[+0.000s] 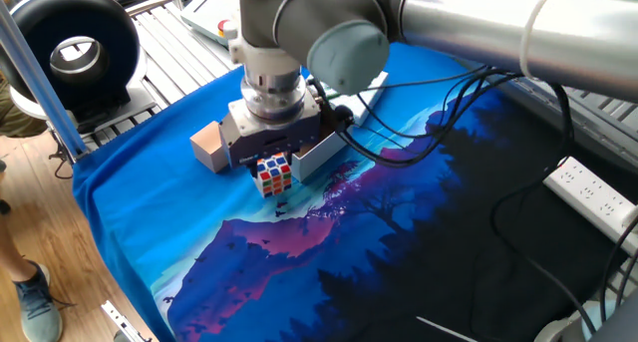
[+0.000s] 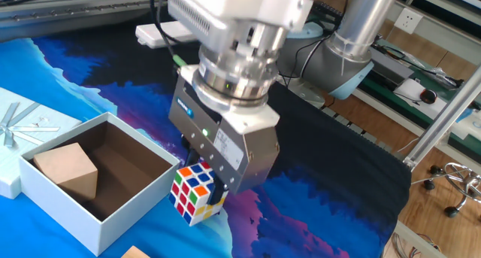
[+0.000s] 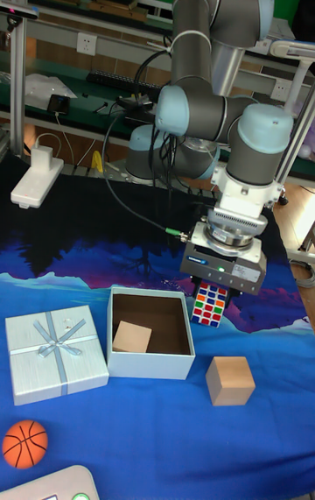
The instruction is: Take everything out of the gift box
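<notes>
The gift box (image 2: 99, 222), pale outside and dark brown inside, stands open on the blue cloth. A plain tan wooden cube (image 2: 68, 170) lies in its far corner, also seen from above as the wooden cube (image 3: 131, 336) in the gift box (image 3: 149, 366). My gripper (image 2: 201, 184) is shut on the multicoloured puzzle cube (image 2: 190, 195), holding it just outside the box's wall and low over the cloth. In one fixed view the gripper (image 1: 271, 163) hides most of the gift box (image 1: 317, 155); the puzzle cube (image 1: 274, 173) shows under it.
A paler plain cube (image 3: 230, 380) sits on the cloth outside the box. The ribboned lid (image 3: 55, 353) lies flat beside the box, and an orange ball (image 3: 24, 443) lies near the table's edge. Cables trail behind the arm. A power strip (image 1: 590, 187) lies at the right.
</notes>
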You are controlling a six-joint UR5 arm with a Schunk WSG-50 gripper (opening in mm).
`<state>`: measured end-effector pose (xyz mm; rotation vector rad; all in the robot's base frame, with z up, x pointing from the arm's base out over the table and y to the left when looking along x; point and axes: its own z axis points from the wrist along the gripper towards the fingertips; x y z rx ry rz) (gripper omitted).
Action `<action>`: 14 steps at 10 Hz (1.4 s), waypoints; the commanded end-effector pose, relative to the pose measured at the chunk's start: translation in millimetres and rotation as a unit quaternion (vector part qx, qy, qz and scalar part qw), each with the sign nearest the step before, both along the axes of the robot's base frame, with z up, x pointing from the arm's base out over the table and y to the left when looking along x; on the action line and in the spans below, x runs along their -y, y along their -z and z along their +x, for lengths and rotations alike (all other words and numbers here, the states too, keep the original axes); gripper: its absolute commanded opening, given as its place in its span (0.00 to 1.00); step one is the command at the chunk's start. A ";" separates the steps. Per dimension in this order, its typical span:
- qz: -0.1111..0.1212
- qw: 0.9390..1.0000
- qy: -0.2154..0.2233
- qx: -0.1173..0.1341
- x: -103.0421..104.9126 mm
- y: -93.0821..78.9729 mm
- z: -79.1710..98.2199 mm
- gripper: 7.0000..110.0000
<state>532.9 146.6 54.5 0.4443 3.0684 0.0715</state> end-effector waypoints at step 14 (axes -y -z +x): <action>0.042 0.996 -0.080 -0.012 20.3 -105.2 23.9 1.00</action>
